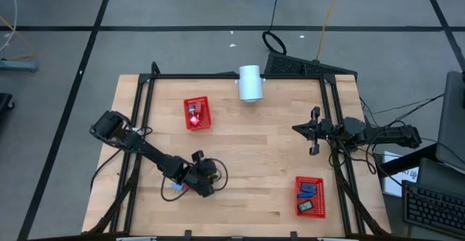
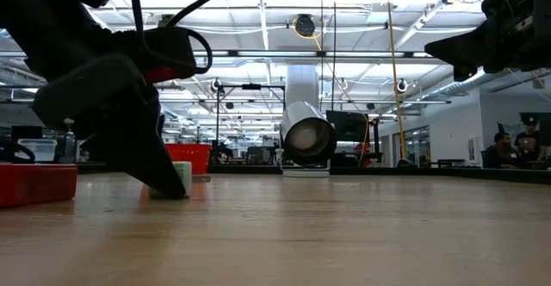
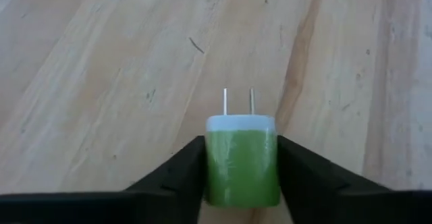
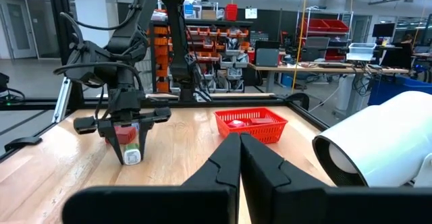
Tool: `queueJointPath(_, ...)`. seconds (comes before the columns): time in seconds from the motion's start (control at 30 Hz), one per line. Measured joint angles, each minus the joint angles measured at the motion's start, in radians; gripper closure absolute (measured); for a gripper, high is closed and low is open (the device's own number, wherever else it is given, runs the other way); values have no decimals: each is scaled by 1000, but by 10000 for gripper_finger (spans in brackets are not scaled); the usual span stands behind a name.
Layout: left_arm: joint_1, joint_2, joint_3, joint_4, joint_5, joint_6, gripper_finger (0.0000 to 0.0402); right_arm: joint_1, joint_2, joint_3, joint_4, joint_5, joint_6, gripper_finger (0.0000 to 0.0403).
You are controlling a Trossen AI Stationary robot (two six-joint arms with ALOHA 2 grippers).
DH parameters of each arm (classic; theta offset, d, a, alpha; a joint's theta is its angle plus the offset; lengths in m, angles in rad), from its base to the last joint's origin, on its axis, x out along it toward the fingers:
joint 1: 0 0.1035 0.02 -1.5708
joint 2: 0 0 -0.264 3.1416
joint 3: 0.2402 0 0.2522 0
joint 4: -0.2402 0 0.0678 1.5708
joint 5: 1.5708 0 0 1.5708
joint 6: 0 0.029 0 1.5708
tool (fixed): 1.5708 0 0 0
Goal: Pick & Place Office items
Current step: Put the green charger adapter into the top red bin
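Observation:
A small green charger plug (image 3: 241,173) with a white face and two metal prongs sits between the fingers of my left gripper (image 3: 241,163). In the high view that gripper (image 1: 179,186) is near the table's near-left part, shut on the plug (image 1: 176,187). From the right wrist view, my left gripper (image 4: 131,146) points down and the plug's white end (image 4: 132,158) is lowest. My right gripper (image 1: 296,128) hovers at the table's right side, shut (image 4: 239,143) and holding nothing. Other small items lie in two red baskets. My left gripper pinches the plug between its two fingers (image 3: 182,173), one on each of the green body's opposite side faces (image 3: 216,170). The fingers come from above, pointing down. The white pronged end (image 3: 239,123) sticks out past the fingertips, at the tabletop (image 2: 176,191); whether it is clear, I cannot tell.
A red mesh basket (image 1: 197,115) with red and blue pieces stands far-left of centre. A second red basket (image 1: 309,196) with dark blue and black pieces is near the right. A white cylinder (image 1: 250,83) lies at the far edge. Bare wood (image 1: 254,154) stretches between them.

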Motion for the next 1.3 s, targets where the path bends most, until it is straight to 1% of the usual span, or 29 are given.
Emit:
queueJointPath(0.1, 3, 0, 0, 0, -1, -1, 272, 0, 0, 0, 0, 0, 0, 403)
queueJointPath(0.3, 6, -2, 0, 16, -12, 0, 273, 0, 0, 0, 0, 0, 0, 403)
queueJointPath(0.43, 8, -31, -5, 26, -12, 35, 273, 0, 0, 0, 0, 0, 0, 403)
queueJointPath(0.57, 8, -121, -3, 40, -31, 101, 273, 0, 0, 0, 0, 0, 0, 403)
queueJointPath(0.73, 8, -267, -3, 32, -80, 231, 273, 0, 0, 0, 0, 0, 0, 403)
queueJointPath(0.9, 21, -430, -21, -45, -163, 353, 273, 0, 0, 0, 0, 0, 0, 403)
queueJointPath(1.03, 64, -576, -102, -111, -217, 359, 273, 0, 0, 0, 0, 0, 0, 403)
queueJointPath(1.1, 96, -652, -176, -98, -220, 348, 273, 0, 0, 0, 0, 0, 0, 403)
queueJointPath(1.2, 146, -760, -308, -12, -210, 317, 273, 0, 0, 0, 0, 0, 0, 403)
queueJointPath(1.3, 191, -838, -435, 166, -161, 309, 273, 0, 0, 0, 0, 0, 0, 403)
